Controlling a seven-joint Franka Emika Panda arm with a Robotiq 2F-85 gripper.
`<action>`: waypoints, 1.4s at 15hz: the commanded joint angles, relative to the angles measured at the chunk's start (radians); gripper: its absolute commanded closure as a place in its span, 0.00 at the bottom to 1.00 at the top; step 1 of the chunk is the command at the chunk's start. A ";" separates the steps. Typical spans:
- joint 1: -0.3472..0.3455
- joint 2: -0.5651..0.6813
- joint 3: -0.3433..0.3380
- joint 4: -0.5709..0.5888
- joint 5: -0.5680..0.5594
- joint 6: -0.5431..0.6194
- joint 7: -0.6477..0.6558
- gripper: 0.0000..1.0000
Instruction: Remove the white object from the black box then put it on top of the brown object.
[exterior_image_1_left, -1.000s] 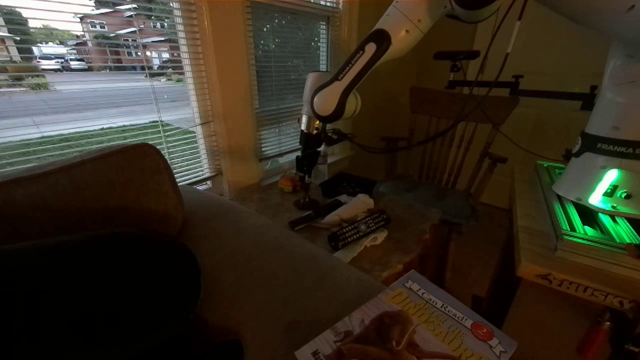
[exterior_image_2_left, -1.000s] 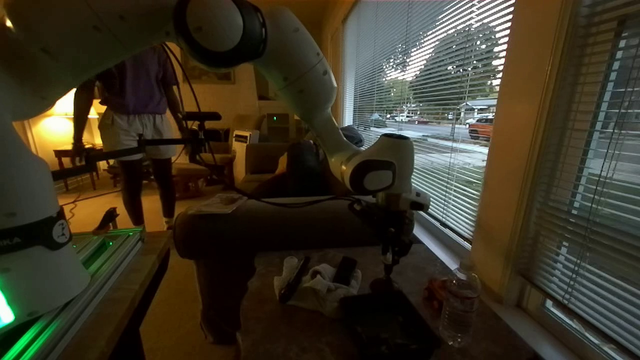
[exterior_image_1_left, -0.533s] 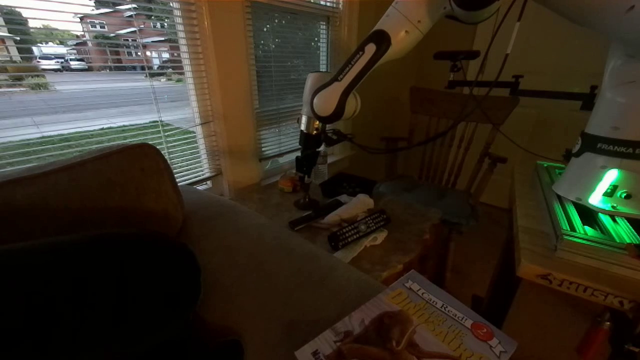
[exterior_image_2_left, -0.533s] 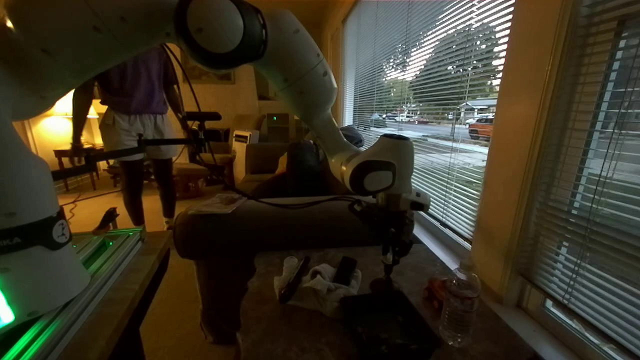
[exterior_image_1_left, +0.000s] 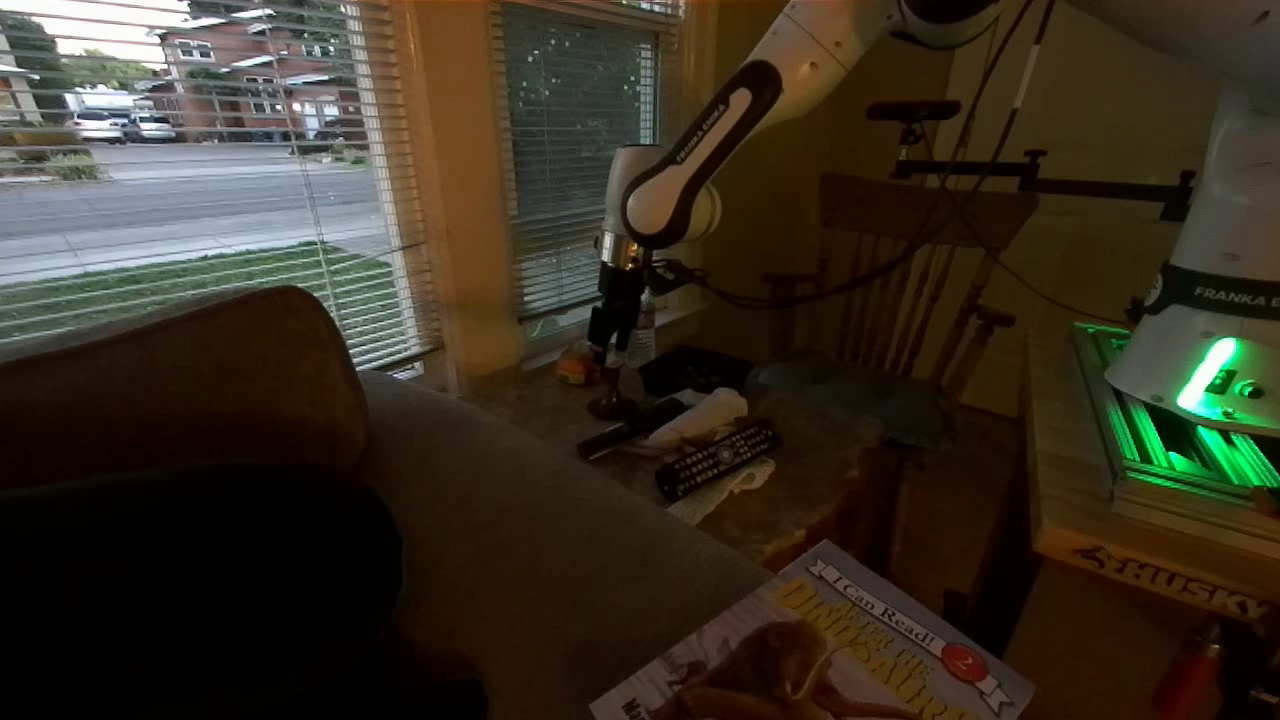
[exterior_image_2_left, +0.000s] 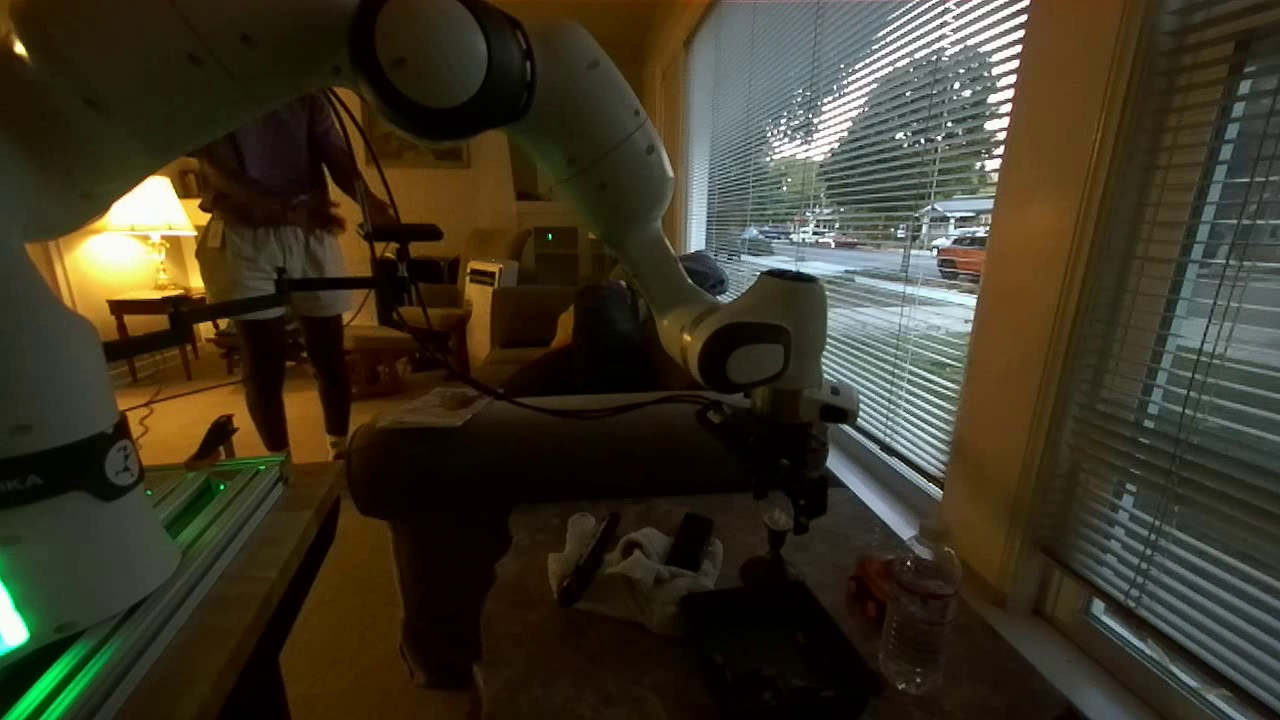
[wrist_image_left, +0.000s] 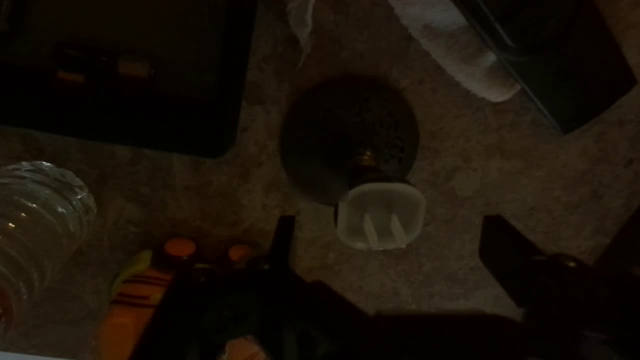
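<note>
We find the tool (wrist_image_left: 387, 226) with its jaws spread wide, a strip of bare worktop (wrist_image_left: 475, 160) showing between each finger and the white two-prong plug adapter (wrist_image_left: 381, 215) that lies in line with the gap. The adapter sits on top of the brown stand (exterior_image_2_left: 768, 570), perched on its slim stem beneath the tool as we see it in an exterior view, prongs toward the tool. The adapter is thus outside the black box (wrist_image_left: 185, 127), which rests open-topped on the worktop, close to the stand's round base and off to one side of the tool. In that box we make out a small dark item (wrist_image_left: 134, 67) with a tan end and a strip of orange (wrist_image_left: 70, 76); whether these are one piece or two we cannot tell, and the rest of the interior is too dark to read. On the box's side of the tool a clear plastic bottle (exterior_image_2_left: 917, 625) stands upright, and we cannot tell how much liquid it holds. Just beside it is an orange toy-like object (wrist_image_left: 127, 317), partly hidden by the tool in the wrist view. Past the opposite finger, a white cloth (exterior_image_2_left: 645, 580) carries a remote control (exterior_image_1_left: 718, 458) with rows of buttons and a second dark oblong item (wrist_image_left: 555, 60).
</note>
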 joint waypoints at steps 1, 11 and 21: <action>0.007 -0.039 -0.001 -0.032 -0.012 -0.018 0.013 0.00; 0.037 -0.395 -0.026 -0.346 -0.010 -0.125 0.117 0.00; -0.037 -0.593 0.044 -0.538 0.054 -0.115 -0.012 0.00</action>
